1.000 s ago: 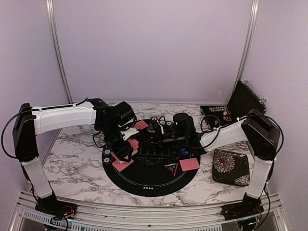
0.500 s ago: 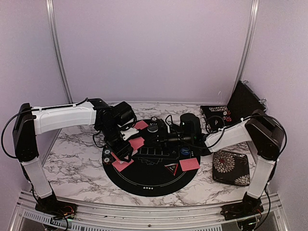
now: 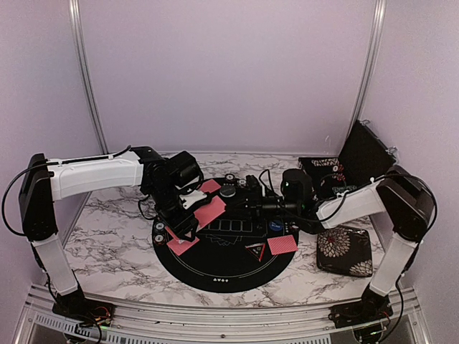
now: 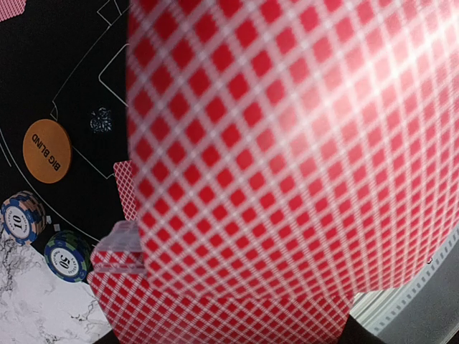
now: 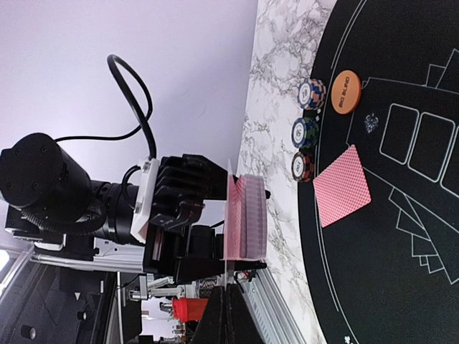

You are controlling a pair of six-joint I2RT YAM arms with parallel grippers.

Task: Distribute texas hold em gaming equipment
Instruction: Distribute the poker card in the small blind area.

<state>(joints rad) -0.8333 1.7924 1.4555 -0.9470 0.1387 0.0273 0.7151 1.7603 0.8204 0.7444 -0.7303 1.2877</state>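
i see left gripper (image 3: 185, 215) clamping the deck (image 5: 247, 218), right gripper (image 5: 226, 304) pinching one card (image 4: 287, 143) by its edge; light, slick, bendy i reckon.

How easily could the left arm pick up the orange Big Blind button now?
Probably not right now. The orange button lies uncovered on the black mat nearby, but the left end effector is clamped on the card deck, leaving no free grip. The right end effector pinches a single card.

Round black mat (image 3: 215, 271), floral case (image 3: 344, 248)
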